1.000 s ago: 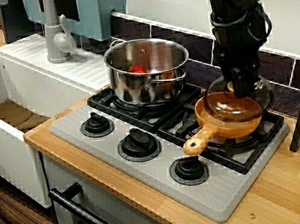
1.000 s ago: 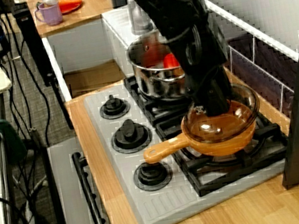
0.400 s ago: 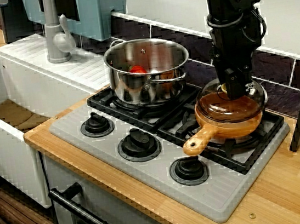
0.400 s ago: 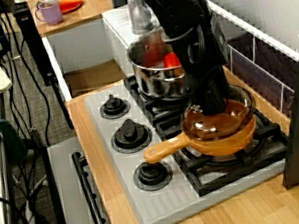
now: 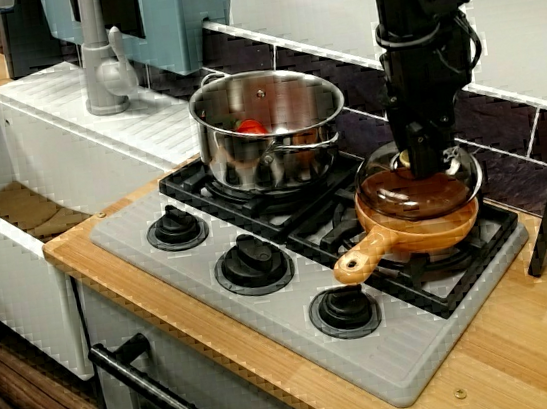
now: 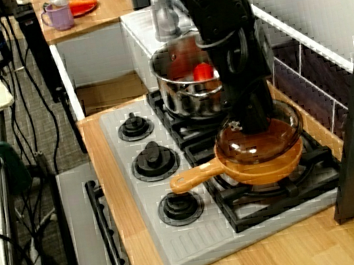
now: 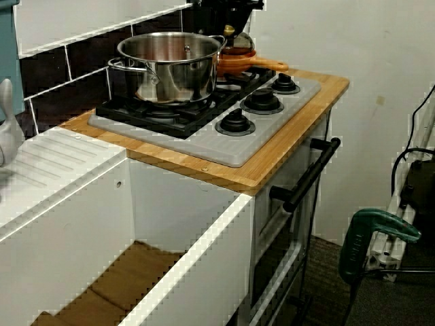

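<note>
Gripper (image 5: 427, 162): pointed straight down onto the centre of the glass lid (image 5: 418, 193), fingers at the knob; whether they pinch it or merely bracket it cannot be told, as they are dark against the dark arm.

Glass lid: resting dome-up on the orange pan (image 5: 429, 234), on the right front grate (image 5: 480, 243) of the hob; from the side view its rim looks tilted, raised off the pan's rim at the back.

Hazards, as judged from where I stand:
- a sideways pull on the knob could drag lid and pan together across the grate; the pan looks light;
- a lid seated off-centre could slide off toward the steel pot (image 5: 269, 134) (just beside it, not touching).

Orientation: the lid is round and has no long axis; the pan's long axis runs along its handle (image 5: 360, 262), which points toward the front-left, at the nearest control knob (image 5: 345, 308).
</note>
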Tool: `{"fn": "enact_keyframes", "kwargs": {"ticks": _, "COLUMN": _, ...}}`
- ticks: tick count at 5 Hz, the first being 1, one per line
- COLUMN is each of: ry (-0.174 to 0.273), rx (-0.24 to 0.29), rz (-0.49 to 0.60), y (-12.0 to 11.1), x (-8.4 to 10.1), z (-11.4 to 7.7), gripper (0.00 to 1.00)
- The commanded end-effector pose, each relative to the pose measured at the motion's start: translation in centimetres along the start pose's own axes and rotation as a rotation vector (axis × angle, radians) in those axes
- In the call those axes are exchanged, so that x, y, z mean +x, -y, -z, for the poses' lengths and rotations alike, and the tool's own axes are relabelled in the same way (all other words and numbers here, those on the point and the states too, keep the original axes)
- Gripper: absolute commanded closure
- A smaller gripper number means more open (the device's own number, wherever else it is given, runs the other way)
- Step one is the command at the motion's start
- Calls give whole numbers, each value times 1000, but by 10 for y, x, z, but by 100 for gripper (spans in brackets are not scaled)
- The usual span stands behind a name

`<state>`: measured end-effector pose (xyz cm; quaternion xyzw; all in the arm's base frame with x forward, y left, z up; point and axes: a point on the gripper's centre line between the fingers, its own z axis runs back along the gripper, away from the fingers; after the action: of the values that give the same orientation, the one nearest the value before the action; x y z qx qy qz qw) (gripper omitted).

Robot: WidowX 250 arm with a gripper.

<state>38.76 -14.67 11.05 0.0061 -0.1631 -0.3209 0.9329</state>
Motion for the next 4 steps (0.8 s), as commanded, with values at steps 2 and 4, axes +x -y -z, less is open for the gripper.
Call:
{"fn": "enact_keyframes", "kwargs": {"ticks": 2, "ry": 52, "rx": 11, "rz": 1, "y": -10, "x": 6, "z": -18, "gripper": 100}}
{"fn": "enact_keyframes", "kwargs": {"ticks": 4, "ry": 60, "rx": -1, "rz": 7, "y": -7, "x": 4, "z": -24, "gripper": 100}}
